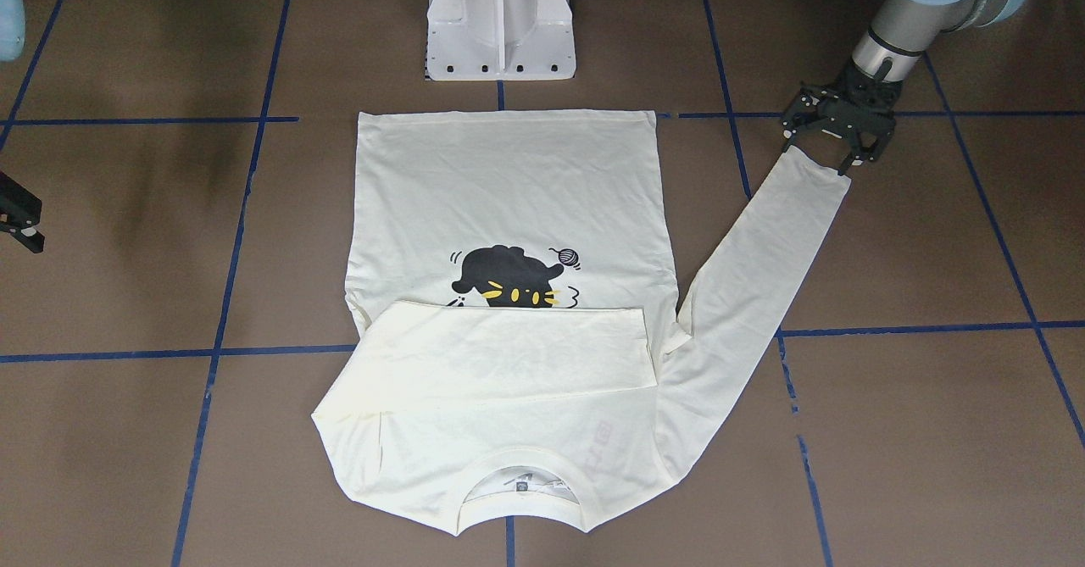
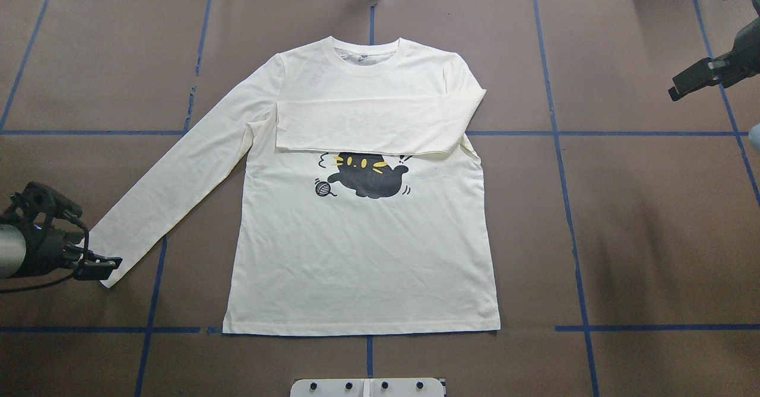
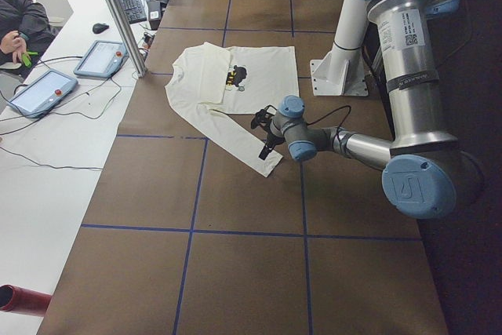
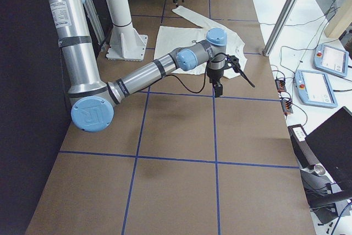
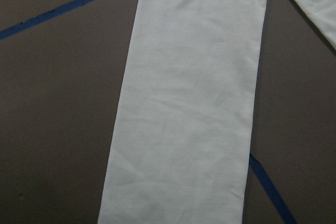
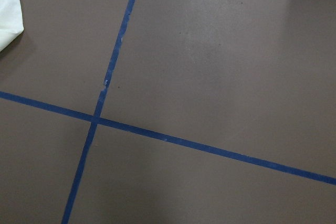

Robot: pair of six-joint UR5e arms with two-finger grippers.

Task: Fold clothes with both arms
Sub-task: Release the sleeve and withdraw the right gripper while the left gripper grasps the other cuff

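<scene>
I work over a brown surface (image 1: 932, 236) gridded with blue tape lines (image 2: 623, 133). Past its edge a white bench (image 3: 70, 127) carries two touch-screen pendants (image 3: 100, 58) and a keyboard (image 3: 132, 5), with a person's sleeve (image 3: 23, 21) at the corner. The white pedestal (image 1: 500, 16) stands well away from both claws. My left claw (image 1: 820, 152) is spread wide across the cuff of the T-shirt's (image 2: 362, 254) outstretched sleeve, with no grip that I can see. The other sleeve lies folded across the chest, well away from it. My right claw (image 2: 692, 82) hangs over bare surface, well clear of the shirt. It is open.

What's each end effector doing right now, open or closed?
Left end effector: open, over the sleeve cuff, holding nothing.
Right end effector: open, empty.
</scene>
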